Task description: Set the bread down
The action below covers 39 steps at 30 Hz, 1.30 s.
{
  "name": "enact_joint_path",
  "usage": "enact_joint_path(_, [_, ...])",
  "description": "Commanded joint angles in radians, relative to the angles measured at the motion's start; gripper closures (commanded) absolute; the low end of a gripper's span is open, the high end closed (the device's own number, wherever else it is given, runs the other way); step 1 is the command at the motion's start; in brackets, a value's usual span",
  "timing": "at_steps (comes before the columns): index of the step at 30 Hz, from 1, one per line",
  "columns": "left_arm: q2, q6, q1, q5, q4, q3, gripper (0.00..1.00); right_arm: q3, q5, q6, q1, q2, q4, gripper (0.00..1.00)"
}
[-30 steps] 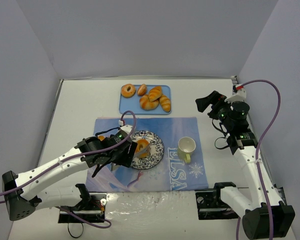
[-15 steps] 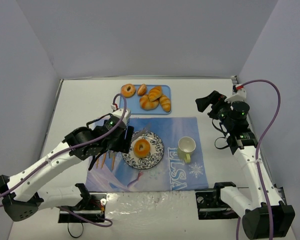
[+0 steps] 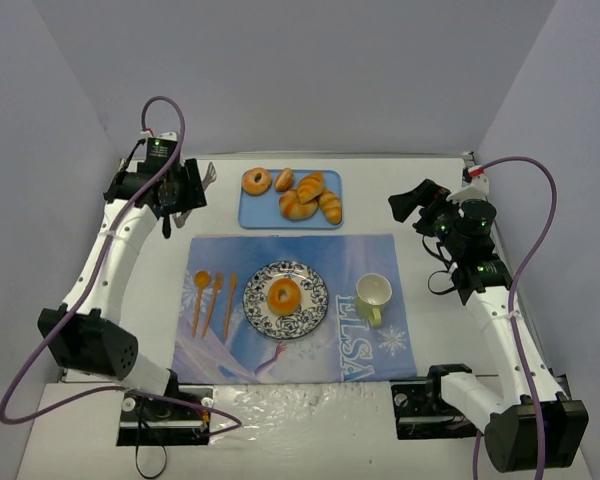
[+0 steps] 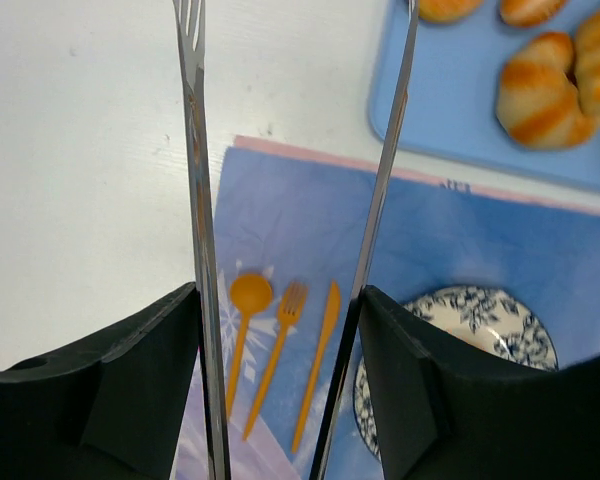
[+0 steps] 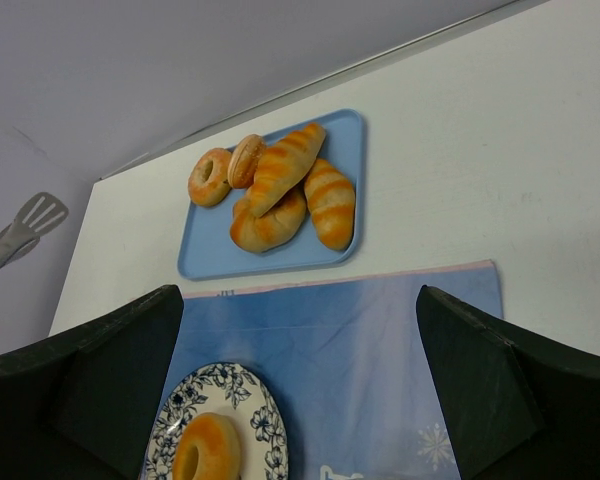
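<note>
White table carrying a blue printed placemat at centre and, just beyond its far edge, a light-blue tray. The mat and tray lie close together, the tray nearer the back wall. Both arm bases are mounted at the table's near edge.
</note>
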Motion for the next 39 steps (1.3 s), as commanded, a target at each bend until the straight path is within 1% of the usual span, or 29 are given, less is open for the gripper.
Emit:
enact_joint_path(1, [0.140, 0.017, 0.123, 0.025, 0.113, 0.098, 0.43, 0.032, -0.020, -0.001, 0.009, 0.003, 0.091, 0.00])
enact_joint_path(4, [0.235, 0.009, 0.195, 0.017, 0.162, 0.134, 0.43, 0.018, -0.010, -0.007, 0.008, -0.004, 0.089, 0.00])
enact_joint_path(8, [0.375, 0.001, 0.277, 0.006, 0.181, 0.209, 0.46, 0.006, -0.018, -0.002, 0.010, -0.004, 0.095, 0.00])
enact_joint_path(11, [0.455, 0.002, 0.298, 0.011, 0.198, 0.244, 0.46, 0.004, -0.020, -0.002, 0.010, -0.009, 0.098, 0.00])
enact_joint_path(14, [0.574, 0.005, 0.310, -0.009, 0.193, 0.300, 0.46, 0.003, -0.021, -0.002, 0.010, -0.015, 0.096, 0.00])
enact_joint_path(17, [0.644, 0.009, 0.314, -0.010, 0.176, 0.335, 0.46, 0.001, -0.022, -0.009, 0.010, -0.020, 0.091, 0.00])
enact_joint_path(19, [0.665, 0.011, 0.315, -0.016, 0.174, 0.339, 0.45, -0.004, -0.017, -0.013, 0.010, -0.028, 0.088, 0.00])
enact_joint_path(21, [0.682, 0.011, 0.317, -0.018, 0.180, 0.325, 0.40, -0.005, -0.016, -0.016, 0.011, -0.033, 0.079, 0.00])
enact_joint_path(25, [0.695, 0.001, 0.327, -0.021, 0.211, 0.277, 0.34, -0.007, -0.021, -0.018, 0.010, -0.041, 0.074, 0.00])
enact_joint_path(29, [0.712, 0.002, 0.331, -0.018, 0.220, 0.254, 0.31, 0.000, -0.021, -0.022, 0.011, -0.050, 0.061, 0.00])
enact_joint_path(34, [0.717, 0.002, 0.331, -0.003, 0.225, 0.243, 0.23, 0.006, -0.021, -0.027, 0.011, -0.056, 0.048, 0.00])
enact_joint_path(39, [0.705, -0.002, 0.331, 0.003, 0.221, 0.250, 0.21, 0.013, -0.018, -0.034, 0.011, -0.058, 0.035, 0.00])
